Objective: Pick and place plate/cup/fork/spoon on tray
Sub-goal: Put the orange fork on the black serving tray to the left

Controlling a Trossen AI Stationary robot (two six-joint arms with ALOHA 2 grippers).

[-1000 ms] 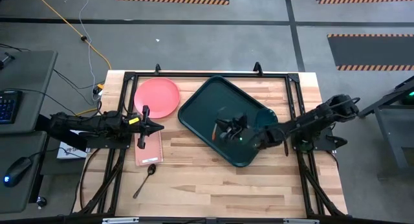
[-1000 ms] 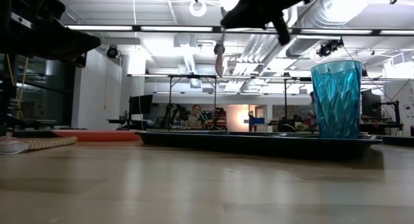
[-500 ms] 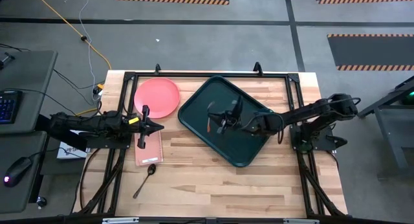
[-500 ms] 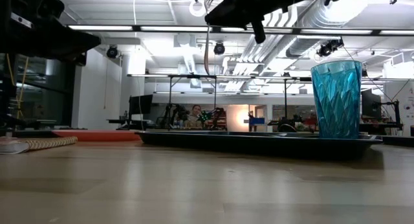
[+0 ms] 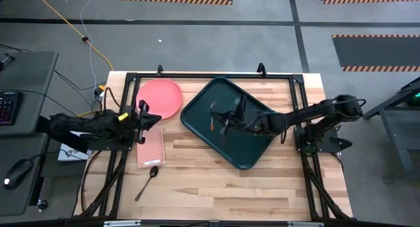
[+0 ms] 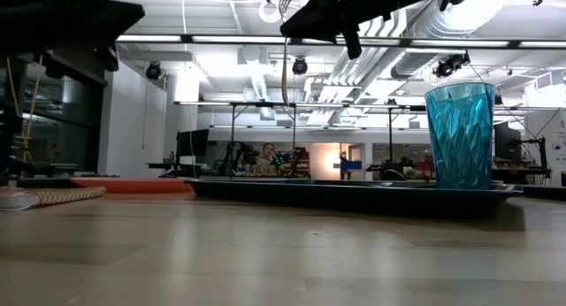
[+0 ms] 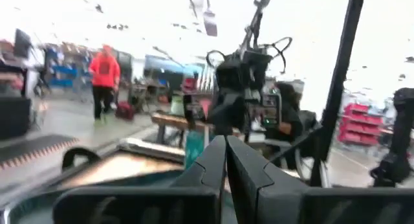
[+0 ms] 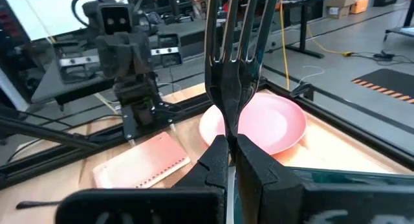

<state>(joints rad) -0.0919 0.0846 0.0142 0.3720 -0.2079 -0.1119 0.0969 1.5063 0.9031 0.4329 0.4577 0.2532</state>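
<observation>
The right gripper (image 5: 226, 120) hung above the middle of the tray (image 5: 197, 109), its fingers pinched tight on the fork (image 8: 234, 52), which stood upright with its tines pointing up past the fingers in the right wrist view; held by the neck like that, the orange handle (image 5: 211, 124) hung below, probably so it could be lowered and laid flat on the tray; in the low view the fork (image 6: 284, 49) hung well clear of the tray floor, so the release looked not yet due. The cup (image 6: 460, 136) stood upright on the tray, at its right end as the low view showed it, presumably set there out of the way of the cutlery. The left gripper (image 5: 142, 115) was rising empty with its fingers closed together, just beside the plate (image 5: 159, 99), which lay off the tray at the table's far left; it pointed level, not down at the plate. The spoon (image 5: 147, 180) lay on bare wood near the front, well apart from the tray, just beyond a pink slab (image 5: 151, 149); both plate and spoon were judged to be outstanding.
</observation>
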